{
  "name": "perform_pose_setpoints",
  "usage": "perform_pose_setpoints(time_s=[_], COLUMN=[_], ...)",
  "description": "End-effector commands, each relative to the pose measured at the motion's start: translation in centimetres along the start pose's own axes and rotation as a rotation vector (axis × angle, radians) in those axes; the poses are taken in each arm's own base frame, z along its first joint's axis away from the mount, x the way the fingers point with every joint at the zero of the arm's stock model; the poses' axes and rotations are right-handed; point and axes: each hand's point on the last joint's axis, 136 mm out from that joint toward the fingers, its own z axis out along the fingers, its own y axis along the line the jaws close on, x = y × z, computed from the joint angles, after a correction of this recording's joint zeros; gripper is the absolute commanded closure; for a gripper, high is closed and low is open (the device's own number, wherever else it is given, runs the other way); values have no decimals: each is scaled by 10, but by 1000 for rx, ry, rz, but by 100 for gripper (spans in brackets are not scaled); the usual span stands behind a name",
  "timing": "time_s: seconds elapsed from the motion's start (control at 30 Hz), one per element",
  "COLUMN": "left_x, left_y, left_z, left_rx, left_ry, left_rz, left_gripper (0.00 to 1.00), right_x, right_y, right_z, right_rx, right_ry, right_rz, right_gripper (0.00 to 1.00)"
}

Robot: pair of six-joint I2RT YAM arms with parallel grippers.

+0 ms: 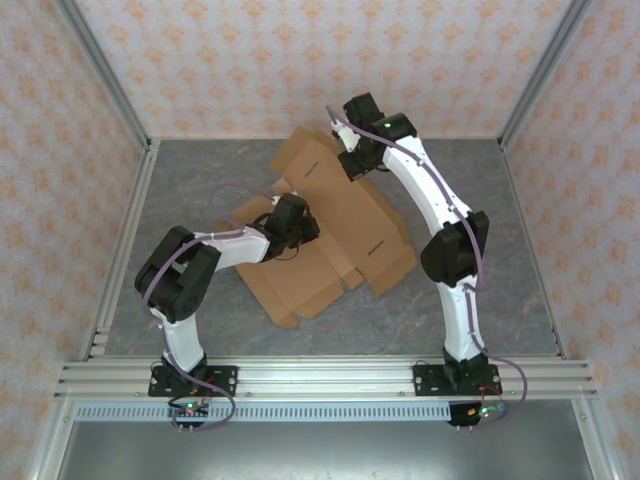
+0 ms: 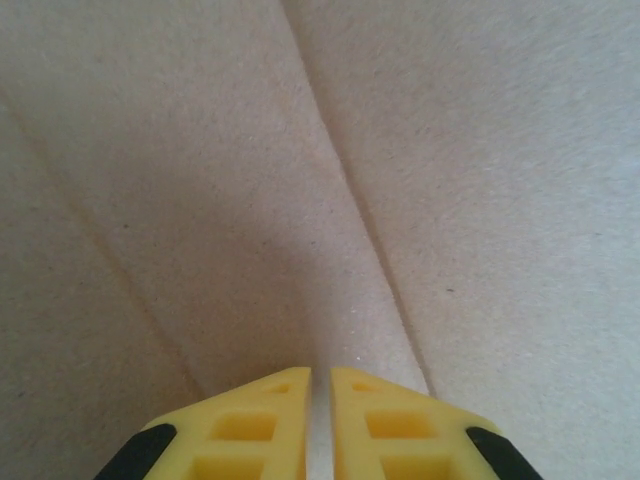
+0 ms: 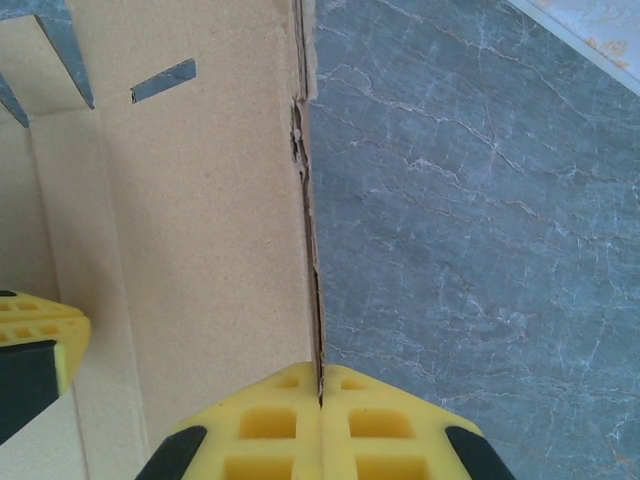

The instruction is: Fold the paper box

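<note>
Yellow-tipped, the right gripper point(image 3: 320, 388) is pinched shut on a panel edge of the paper box point(image 1: 350, 230). The left gripper point(image 2: 320, 385) closes narrowly on nothing, above flat creased cardboard. The box lies mid-frame on the grey table point(image 1: 480, 200), a brown die-cut sheet that is creased and slotted point(image 3: 163, 80). It is judged light, stiff across panels and tear-prone at its frayed edge point(image 3: 298, 140), so grip beside score lines.

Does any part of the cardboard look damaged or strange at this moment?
Yes. In the right wrist view, the paper box has a small ragged tear along its edge beside the table, just ahead of the right gripper pinching that edge. Otherwise nothing stands out.
</note>
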Motion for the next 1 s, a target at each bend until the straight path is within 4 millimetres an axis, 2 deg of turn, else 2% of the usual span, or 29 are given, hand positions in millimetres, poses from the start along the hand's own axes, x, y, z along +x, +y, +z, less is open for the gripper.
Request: perform_pose_setpoints(time_s=[0.0,0.13,0.17,0.27,0.5,0.63,0.87,0.97], left_x=[-14,-13,-5,0,6,12,20,20], left_y=[-23,-19,-11,-8,-7,-4,0,-1], left_z=[5,13,23,30,36,37,37,35], left_rx=[70,66,46,50,46,37,22,23], left_ry=[-42,-43,-22,-12,-1,6,7,4], left_rz=[-31,-43,-47,-62,-61,-57,-44,-40], left_gripper=[87,88,88,89,89,89,89,88], right_x=[-4,-4,-5,-8,-13,-16,-17,-15], right_y=[2,9,12,23,55,65,73,62], right_z=[-5,-10,-12,-18,-22,-25,-25,-19], right_rx=[6,-40,-57,-110,-156,-151,-124,-63], right_ry=[-8,-14,-17,-29,-33,-39,-30,-23], right_rz=[19,43,51,73,81,107,117,125], right_gripper=[100,100,100,100,100,100,100,100])
